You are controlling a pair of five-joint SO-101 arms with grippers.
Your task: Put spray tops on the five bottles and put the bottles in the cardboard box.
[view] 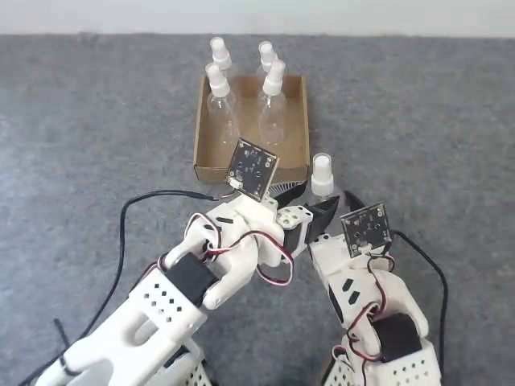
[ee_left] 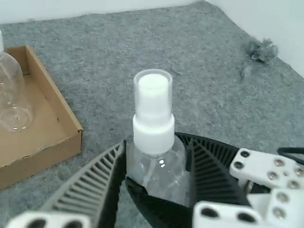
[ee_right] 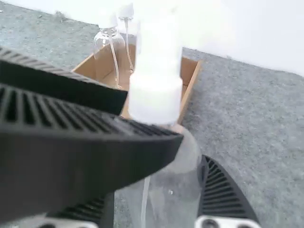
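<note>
Five clear bottles are showing, each one wearing a white spray top. Four of them are standing upright in the cardboard box [view: 201,153], which is sitting at 12 o'clock on the grey worktop [view: 418,121]. They are making two rows of two: the far-left bottle [view: 219,55] and far-right bottle [view: 265,56] at the back, the near-left bottle [view: 219,108] and near-right bottle [view: 272,112] in front of them.

The fifth bottle [ee_left: 159,175] is being held upright above the worktop outside the box, just beside its corner at about 4 o'clock from the box's middle. Its spray top [ee_left: 153,109] is sitting straight on the neck.

The left hand [ee_left: 156,156], coming in from 7 o'clock, is opening around this fifth bottle, with one ribbed black finger on each side of the clear body below the collar. The right hand [ee_right: 161,199], coming in from 5 o'clock, is holding the same bottle between its fingers.

One black cable [view: 121,241] is trailing across the worktop at 8 o'clock.
</note>
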